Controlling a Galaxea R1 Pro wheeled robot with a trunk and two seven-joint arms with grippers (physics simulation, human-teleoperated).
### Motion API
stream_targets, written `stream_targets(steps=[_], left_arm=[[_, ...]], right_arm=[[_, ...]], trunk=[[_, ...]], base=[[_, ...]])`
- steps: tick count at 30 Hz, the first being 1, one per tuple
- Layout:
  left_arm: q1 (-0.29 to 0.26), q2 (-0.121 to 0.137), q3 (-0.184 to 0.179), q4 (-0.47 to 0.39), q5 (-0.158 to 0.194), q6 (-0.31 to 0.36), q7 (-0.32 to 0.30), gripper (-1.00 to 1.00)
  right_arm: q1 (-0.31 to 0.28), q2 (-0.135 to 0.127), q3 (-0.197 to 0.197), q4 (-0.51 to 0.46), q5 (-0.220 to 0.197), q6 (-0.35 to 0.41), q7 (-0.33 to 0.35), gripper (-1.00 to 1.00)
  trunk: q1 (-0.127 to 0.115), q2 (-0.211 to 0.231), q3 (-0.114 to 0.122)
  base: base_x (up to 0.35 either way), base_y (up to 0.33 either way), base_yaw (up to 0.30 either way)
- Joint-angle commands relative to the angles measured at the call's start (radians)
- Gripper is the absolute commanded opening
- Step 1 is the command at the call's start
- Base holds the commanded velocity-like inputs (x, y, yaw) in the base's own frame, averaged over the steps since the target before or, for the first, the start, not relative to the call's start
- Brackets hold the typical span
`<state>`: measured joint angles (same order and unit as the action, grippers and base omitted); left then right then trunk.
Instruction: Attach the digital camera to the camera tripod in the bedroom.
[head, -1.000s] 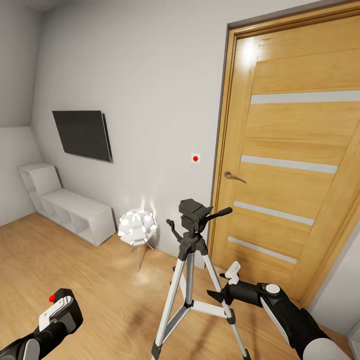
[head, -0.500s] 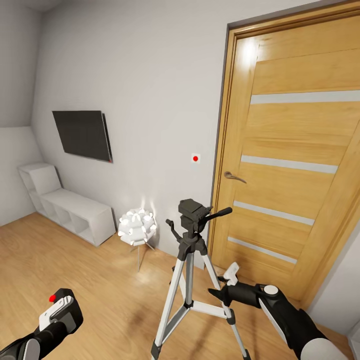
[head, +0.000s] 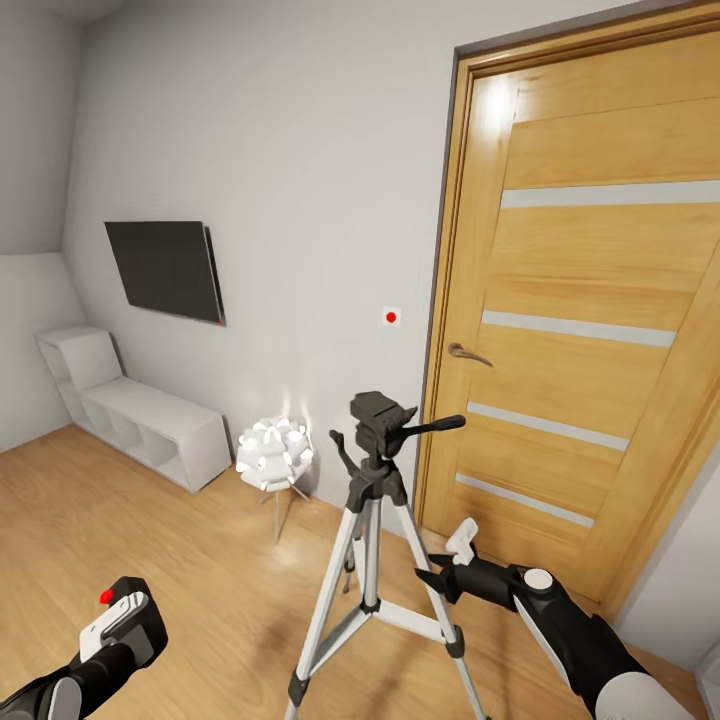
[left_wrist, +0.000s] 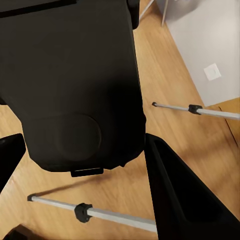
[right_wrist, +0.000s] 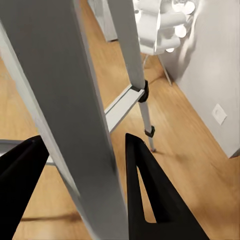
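We hold small boxy matte-black digital camera (left_wrist: 75, 85) between black fingers (left_wrist: 185, 200) of left gripper (head: 120, 625), low at our left; tall silver-legged camera tripod (head: 372, 560) with black head stands on light wood floor (head: 180, 560) before wooden door (head: 590, 330); right gripper (right_wrist: 82, 190) spread wide, silver tripod leg (right_wrist: 75, 125) between fingers, contact not discernible; white ball-shaped floor lamp (head: 273, 452) beside tripod.

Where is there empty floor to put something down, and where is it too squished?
The widest bare wood floor lies between the white cube shelves, the ball-shaped floor lamp and the left gripper. It is crowded at the camera tripod: its legs spread near the wooden door, and the right gripper sits around one leg.
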<state>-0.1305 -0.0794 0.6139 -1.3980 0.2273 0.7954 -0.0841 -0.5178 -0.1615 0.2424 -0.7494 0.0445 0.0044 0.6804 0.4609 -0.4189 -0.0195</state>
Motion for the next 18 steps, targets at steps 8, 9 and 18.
stream_targets(steps=[8,9,18], left_arm=[[-0.001,-0.002,0.001,-0.003,-0.007,0.006,-0.010,-1.00],[-0.001,-0.003,-0.008,-0.006,-0.008,0.004,-0.009,-1.00],[-0.001,0.003,-0.139,-0.055,-0.018,-0.003,-0.003,-1.00]], right_arm=[[0.001,-0.001,-0.004,-0.013,0.004,-0.006,-0.004,-1.00],[0.001,-0.001,-0.005,-0.014,0.004,-0.006,-0.005,-1.00],[0.006,-0.001,-0.005,-0.034,0.005,-0.006,-0.026,-1.00]], trunk=[[0.001,-0.002,-0.002],[0.001,-0.002,-0.002],[0.001,-0.002,-0.002]], base=[[0.000,0.000,0.000],[0.000,0.000,0.000],[0.000,0.000,0.000]])
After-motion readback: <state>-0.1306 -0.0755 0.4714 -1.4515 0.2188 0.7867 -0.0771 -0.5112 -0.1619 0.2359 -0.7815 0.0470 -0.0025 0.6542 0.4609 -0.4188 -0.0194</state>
